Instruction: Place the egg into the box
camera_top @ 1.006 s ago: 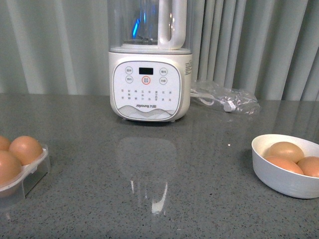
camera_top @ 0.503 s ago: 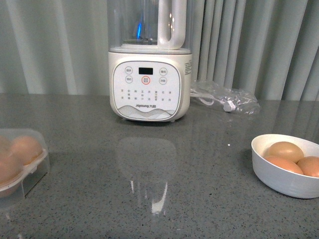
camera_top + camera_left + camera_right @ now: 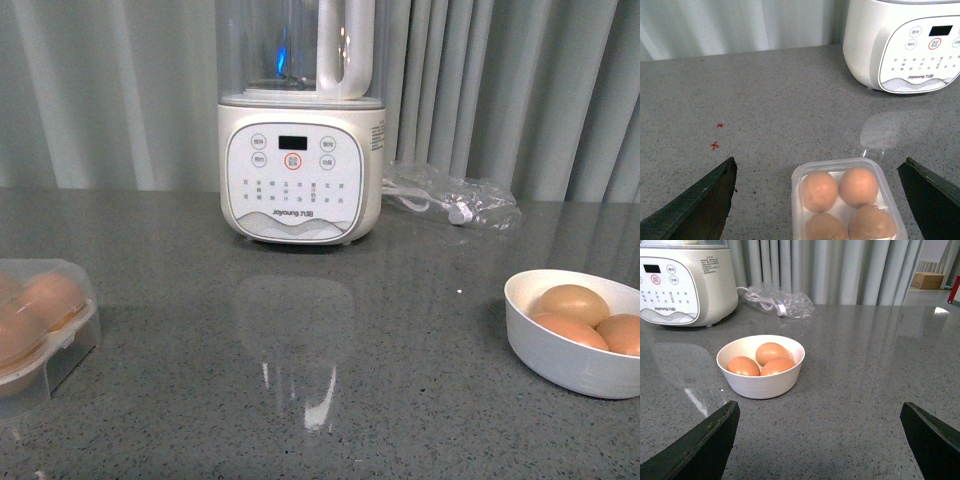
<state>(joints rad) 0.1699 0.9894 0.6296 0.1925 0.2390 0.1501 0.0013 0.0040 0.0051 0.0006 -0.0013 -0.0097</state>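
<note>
Nearest, both grippers, left [image 3: 817,200] and right [image 3: 817,440], hang spread and empty over the counter [image 3: 400,330]. The box [image 3: 847,200] holds four eggs, its lid apparently shut. Any egg [image 3: 771,353] in the bowl [image 3: 762,382] is fragile and slippery: grip its middle gently.

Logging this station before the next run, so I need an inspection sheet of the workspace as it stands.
Surface: grey speckled counter, glossy; two small red marks.
Job's things: clear box, lid shut over four brown eggs; white bowl holds three eggs.
Clutter: white blender at the back.
Grippers: left gripper and right gripper both open, holding nothing.
Cables: white cord in a clear bag beside the blender.
Surroundings: pale curtain behind; cardboard carton far off.
</note>
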